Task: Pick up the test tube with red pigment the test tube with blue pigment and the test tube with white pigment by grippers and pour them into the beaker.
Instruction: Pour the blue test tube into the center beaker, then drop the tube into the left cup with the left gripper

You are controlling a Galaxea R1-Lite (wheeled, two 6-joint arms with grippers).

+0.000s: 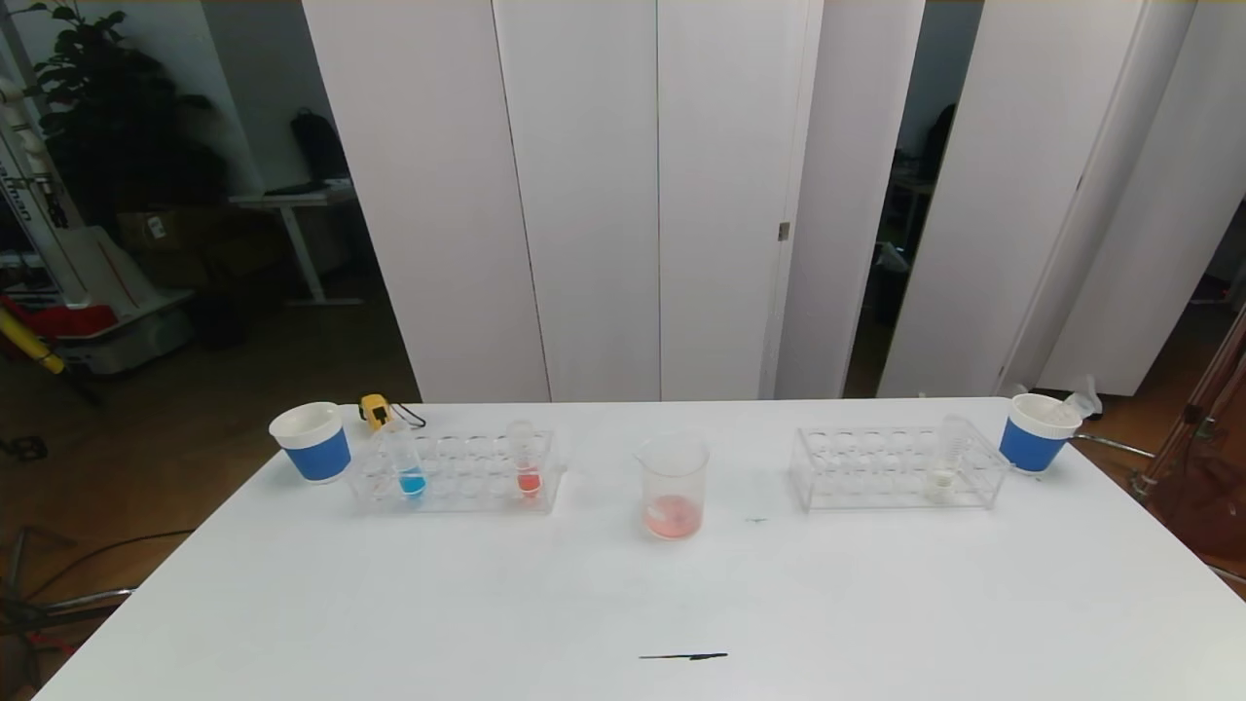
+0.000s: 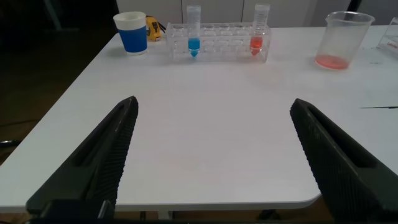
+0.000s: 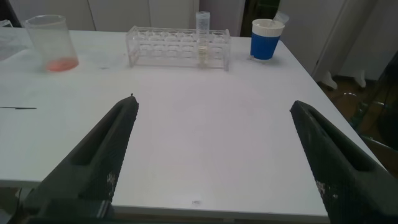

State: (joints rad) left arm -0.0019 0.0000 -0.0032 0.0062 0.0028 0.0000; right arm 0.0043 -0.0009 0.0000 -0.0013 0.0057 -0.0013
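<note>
Left hand (image 2: 211, 155) spread, empty | right hand (image 3: 211, 155) spread, empty

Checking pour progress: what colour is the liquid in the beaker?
Pinkish-red, a shallow layer in the beaker; clearest in head view.

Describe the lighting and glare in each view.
Head view: bright, evenly lit table, dim room behind, faint shadow by the beaker. Left wrist view: open left claw dark and soft-edged. Right wrist view: open right claw likewise, table slightly glary.
</note>
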